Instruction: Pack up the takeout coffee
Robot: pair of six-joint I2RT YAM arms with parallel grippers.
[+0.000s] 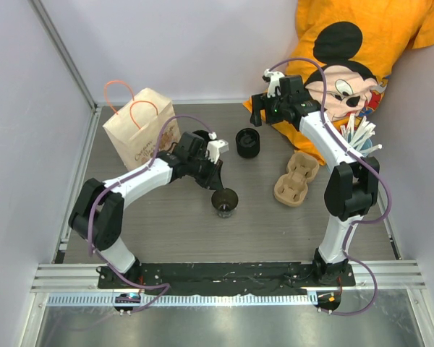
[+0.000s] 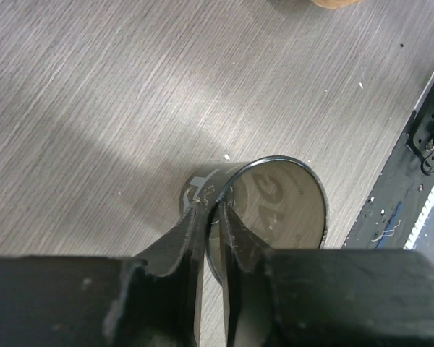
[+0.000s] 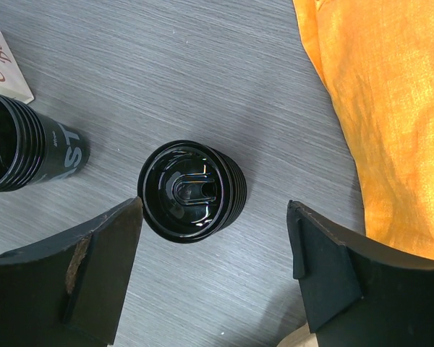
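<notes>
A: Where is the black cup [image 1: 225, 202]?
B: Centre of the frame, upright on the table [image 1: 166, 224]; the left gripper [image 2: 211, 217] pinches its rim.
A: And the right gripper [image 3: 213, 271]?
B: Spread wide above the stack of black lids [image 3: 192, 189], upper centre, beside the orange shirt [image 3: 390, 108].

Brown paper bag [image 1: 139, 128], pulp carrier [image 1: 296, 178], straws [image 1: 359, 135], orange Mickey shirt [image 1: 362, 54] on grey table [image 1: 166, 224].

L gripper [image 2: 211, 210] pinched; R gripper [image 3: 213, 249] wide.
</notes>
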